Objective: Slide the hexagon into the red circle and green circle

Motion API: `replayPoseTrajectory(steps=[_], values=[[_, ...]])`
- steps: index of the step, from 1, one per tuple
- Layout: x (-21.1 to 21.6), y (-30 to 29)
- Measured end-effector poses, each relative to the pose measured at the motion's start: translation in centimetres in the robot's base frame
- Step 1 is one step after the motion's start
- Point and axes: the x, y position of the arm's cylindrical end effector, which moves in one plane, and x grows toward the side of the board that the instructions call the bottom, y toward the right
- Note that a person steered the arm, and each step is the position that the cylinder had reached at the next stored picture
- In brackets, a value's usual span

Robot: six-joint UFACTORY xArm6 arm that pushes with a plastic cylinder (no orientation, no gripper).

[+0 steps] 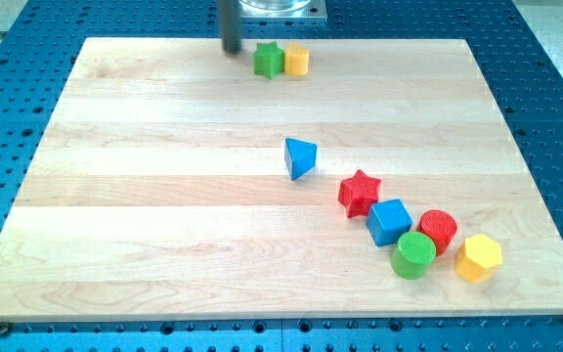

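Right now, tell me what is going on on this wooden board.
My tip moves near the view's top edge of the wooden board, just left of a green star block and a yellow round block. The yellow hexagon block lies untouched at the lower right, beside the red circle block and green circle block. A blue triangle block, red star block and blue cube lie between.

Wooden desk (164,196) with my tip (232,49) at the view's top; yellow hexagon (479,258) sits just right of touching red circle (439,230) and green circle (413,255).
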Motion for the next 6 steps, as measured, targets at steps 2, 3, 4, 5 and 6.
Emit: replayPoseTrajectory(steps=[2, 3, 4, 5, 6], values=[[9.4, 16.2], [14.2, 28.1], [23.2, 37.2], [32.4, 41.4], [38.1, 38.3]])
